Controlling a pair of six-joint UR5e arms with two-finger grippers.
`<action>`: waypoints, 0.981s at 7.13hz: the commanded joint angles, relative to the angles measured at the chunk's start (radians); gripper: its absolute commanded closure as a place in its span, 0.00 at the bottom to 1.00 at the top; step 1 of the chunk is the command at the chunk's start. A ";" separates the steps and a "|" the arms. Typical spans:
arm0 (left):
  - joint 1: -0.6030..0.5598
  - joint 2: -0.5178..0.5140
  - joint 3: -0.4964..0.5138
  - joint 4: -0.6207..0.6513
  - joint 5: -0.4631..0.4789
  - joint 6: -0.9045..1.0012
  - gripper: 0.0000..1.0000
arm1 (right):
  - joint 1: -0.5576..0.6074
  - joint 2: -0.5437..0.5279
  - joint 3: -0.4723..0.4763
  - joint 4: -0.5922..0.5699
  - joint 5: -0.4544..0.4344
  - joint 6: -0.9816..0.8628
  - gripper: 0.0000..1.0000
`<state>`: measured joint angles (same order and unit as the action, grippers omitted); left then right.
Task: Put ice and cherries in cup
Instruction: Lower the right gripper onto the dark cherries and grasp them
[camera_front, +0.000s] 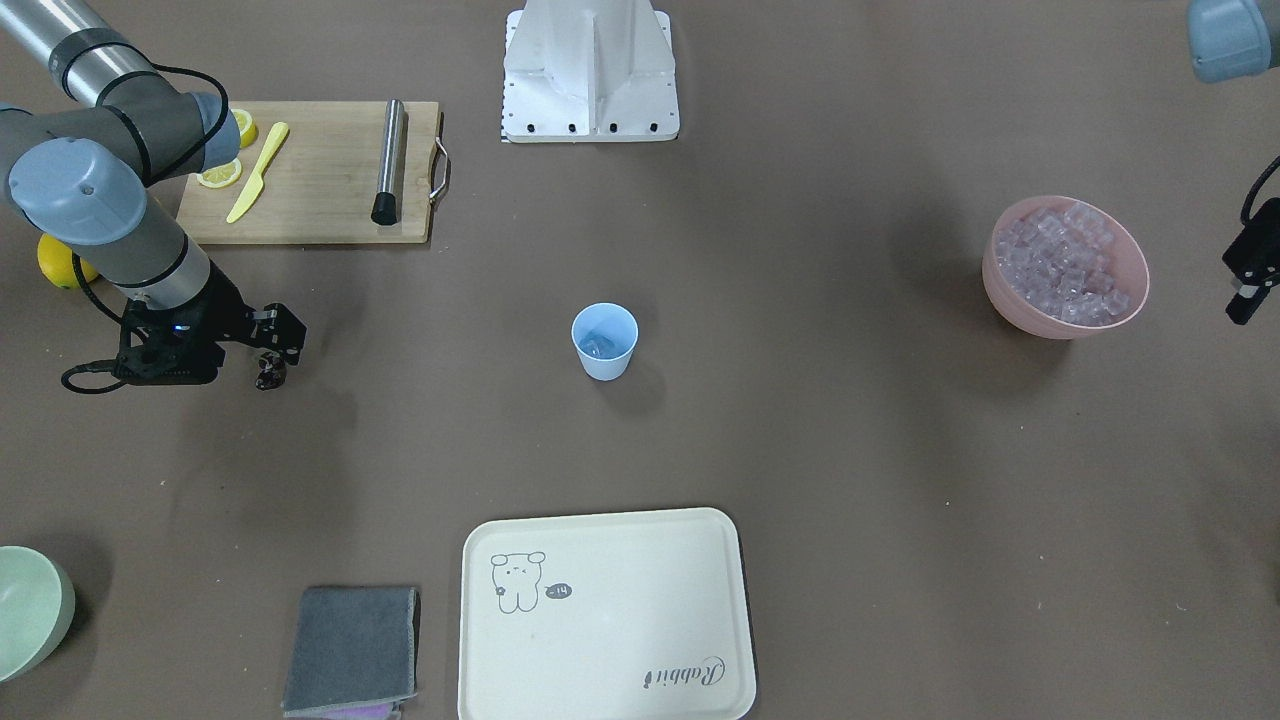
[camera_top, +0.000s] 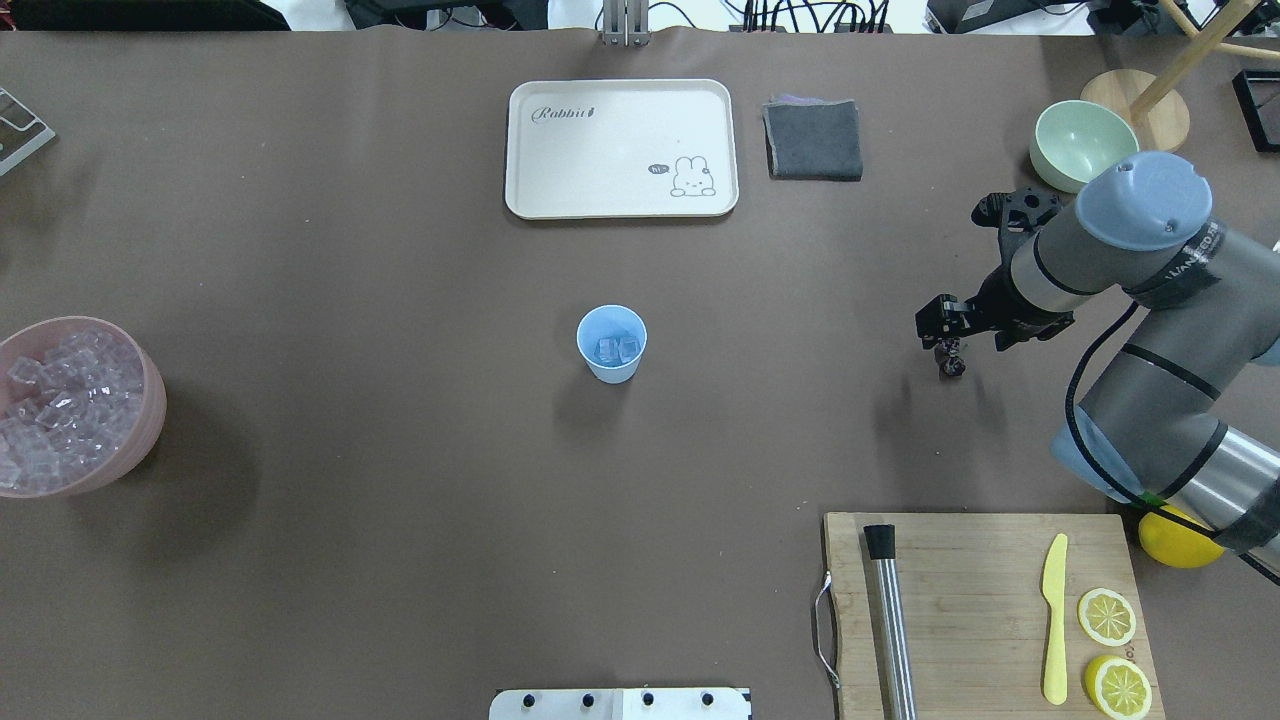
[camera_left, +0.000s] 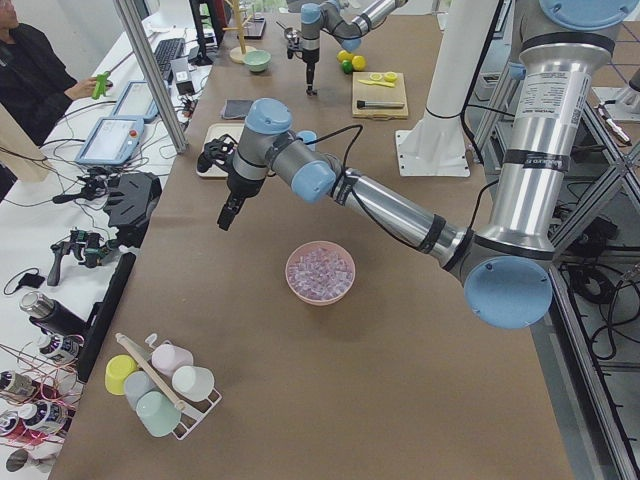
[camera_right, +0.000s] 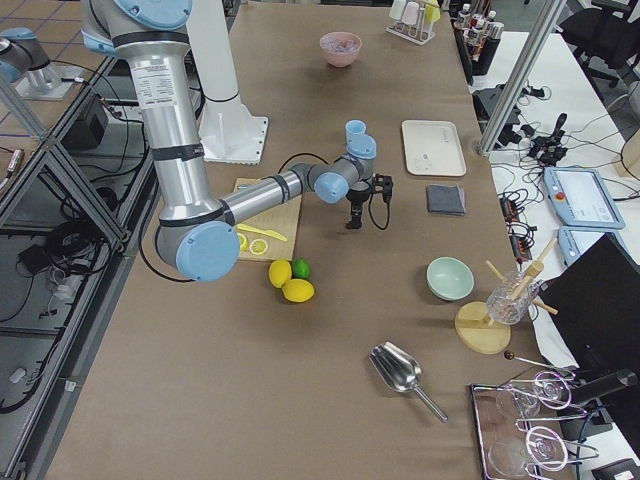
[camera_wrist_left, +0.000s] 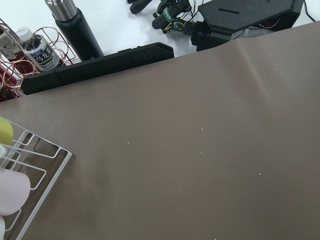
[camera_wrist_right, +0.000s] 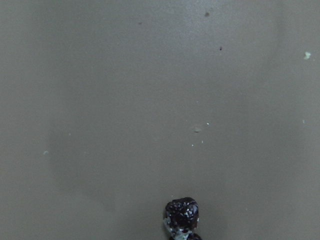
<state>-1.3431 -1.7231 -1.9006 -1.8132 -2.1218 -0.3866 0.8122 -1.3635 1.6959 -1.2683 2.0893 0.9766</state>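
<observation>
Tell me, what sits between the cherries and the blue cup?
Nothing: the overhead view shows only bare brown table between the cherries and the cup.

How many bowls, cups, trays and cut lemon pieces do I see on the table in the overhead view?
Bowls: 2, the pink bowl and the mint-green bowl
Cups: 1, the pale blue cup
Trays: 1, the cream tray
Cut lemon pieces: 2
Total: 6

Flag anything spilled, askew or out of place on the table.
Nothing stands out. The cup stands upright with ice inside. The pink bowl holds its cubes with none loose beside it. The right gripper grips the cherries above the table.
</observation>
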 joint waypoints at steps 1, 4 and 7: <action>-0.001 -0.004 -0.003 0.005 -0.003 0.000 0.02 | -0.013 -0.009 0.001 0.001 -0.011 0.025 0.40; -0.001 -0.007 0.002 0.006 -0.013 -0.002 0.02 | -0.031 -0.025 0.002 0.001 -0.028 0.027 0.40; -0.001 -0.013 0.008 0.006 -0.012 -0.002 0.02 | -0.031 -0.014 0.004 0.001 -0.028 0.025 0.99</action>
<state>-1.3438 -1.7344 -1.8954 -1.8071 -2.1348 -0.3880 0.7812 -1.3843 1.7000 -1.2670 2.0625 1.0022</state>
